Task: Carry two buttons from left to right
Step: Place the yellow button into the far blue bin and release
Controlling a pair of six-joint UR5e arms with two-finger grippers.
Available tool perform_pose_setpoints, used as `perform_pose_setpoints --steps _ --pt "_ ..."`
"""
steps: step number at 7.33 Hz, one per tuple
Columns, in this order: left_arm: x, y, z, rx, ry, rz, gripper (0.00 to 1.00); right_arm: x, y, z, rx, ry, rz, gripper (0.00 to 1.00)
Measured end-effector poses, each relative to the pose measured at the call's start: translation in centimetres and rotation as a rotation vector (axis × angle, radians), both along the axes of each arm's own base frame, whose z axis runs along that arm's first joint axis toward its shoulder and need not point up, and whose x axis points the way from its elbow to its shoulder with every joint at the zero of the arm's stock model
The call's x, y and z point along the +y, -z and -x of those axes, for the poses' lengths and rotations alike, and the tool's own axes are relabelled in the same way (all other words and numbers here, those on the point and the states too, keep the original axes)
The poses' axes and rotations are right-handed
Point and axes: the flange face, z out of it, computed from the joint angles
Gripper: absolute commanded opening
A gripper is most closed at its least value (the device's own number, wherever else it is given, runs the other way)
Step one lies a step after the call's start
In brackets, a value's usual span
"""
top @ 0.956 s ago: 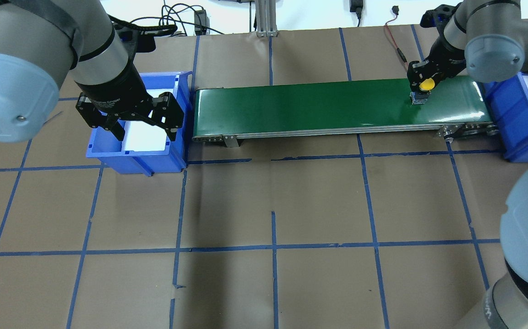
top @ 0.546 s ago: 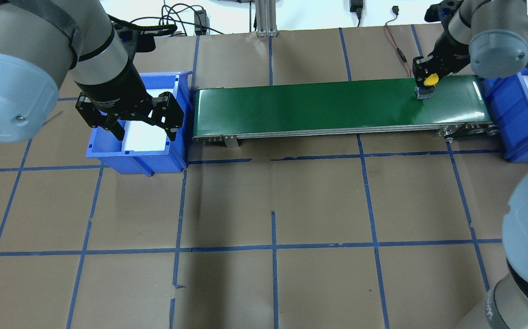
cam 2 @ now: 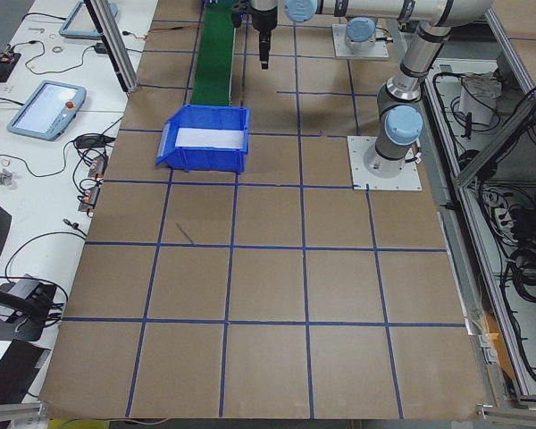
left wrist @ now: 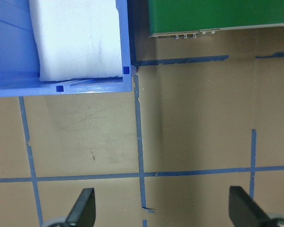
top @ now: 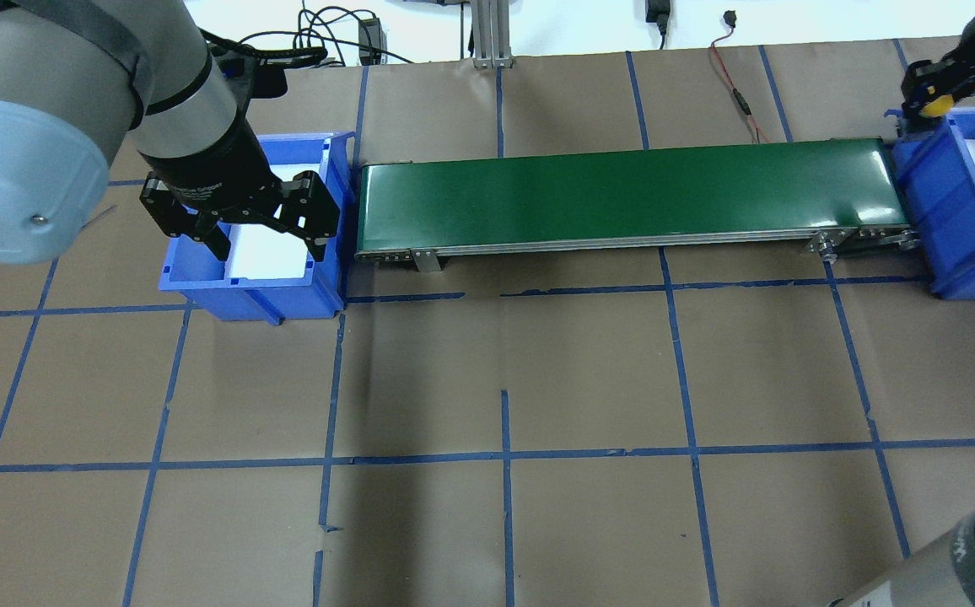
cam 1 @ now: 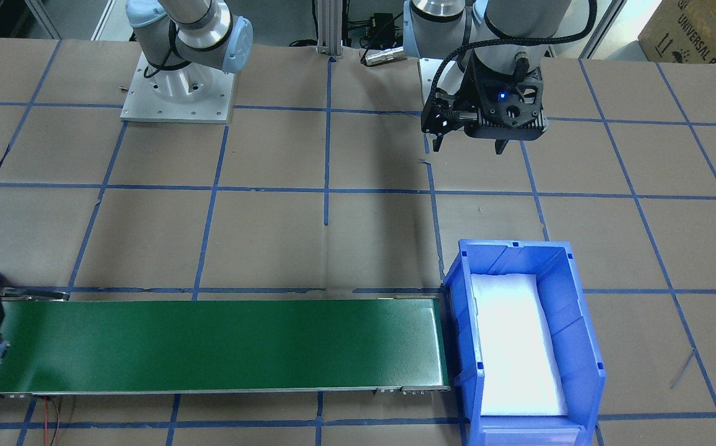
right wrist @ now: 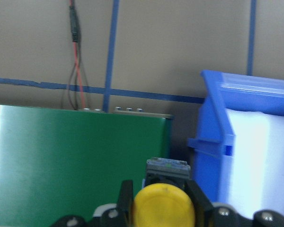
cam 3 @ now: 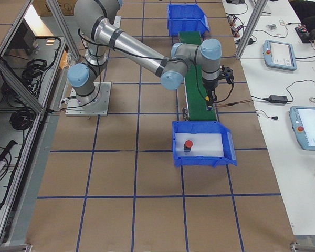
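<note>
My right gripper (top: pixel 929 99) is shut on the yellow button (top: pixel 934 104), holding it in the air by the far corner of the right blue bin (top: pixel 936 211), just past the end of the green conveyor belt (top: pixel 622 190). The right wrist view shows the yellow cap (right wrist: pixel 163 206) between the fingers. The red button (cam 3: pixel 188 145) sits inside the right bin (cam 3: pixel 199 158). My left gripper (top: pixel 243 233) is open and empty, high up by the left blue bin (top: pixel 251 291), which holds only white foam.
The belt (cam 1: pixel 209 344) runs between the two bins. A red and black cable (top: pixel 736 84) lies on the table behind the belt's right end. Brown paper with blue tape lines covers the table (top: pixel 504 379).
My right gripper has carried the yellow button rightward and farther back, off the belt's end to the right bin's corner. The left arm has not moved.
</note>
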Motion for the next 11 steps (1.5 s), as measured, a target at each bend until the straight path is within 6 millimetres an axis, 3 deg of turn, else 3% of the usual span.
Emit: perform_pose_setpoints --steps 2,4,6,8,9,10,11 --pt "0.0 0.1 0.0 0.0 0.001 -0.001 1.0 3.0 -1.1 7.9 -0.041 0.01 0.061 0.41" --pt "0.0 0.1 0.0 -0.001 0.001 -0.002 1.0 3.8 1.5 12.5 -0.059 -0.012 0.076 0.41" --pt "0.1 0.4 0.0 0.0 0.001 -0.008 1.0 2.7 6.3 14.5 -0.09 -0.014 0.075 0.44" --pt "0.2 0.6 0.1 0.0 0.001 -0.011 1.0 2.2 9.6 15.0 -0.124 -0.006 0.052 0.47" --pt "0.2 0.6 0.1 -0.001 0.002 -0.011 1.0 2.2 10.6 15.0 -0.134 -0.004 0.042 0.53" --pt "0.2 0.6 0.1 -0.001 0.002 -0.011 1.0 2.2 11.1 15.0 -0.14 -0.004 0.036 0.71" --pt "0.2 0.6 0.1 -0.001 0.002 -0.011 1.0 2.2 11.5 15.0 -0.143 -0.003 0.032 0.75"
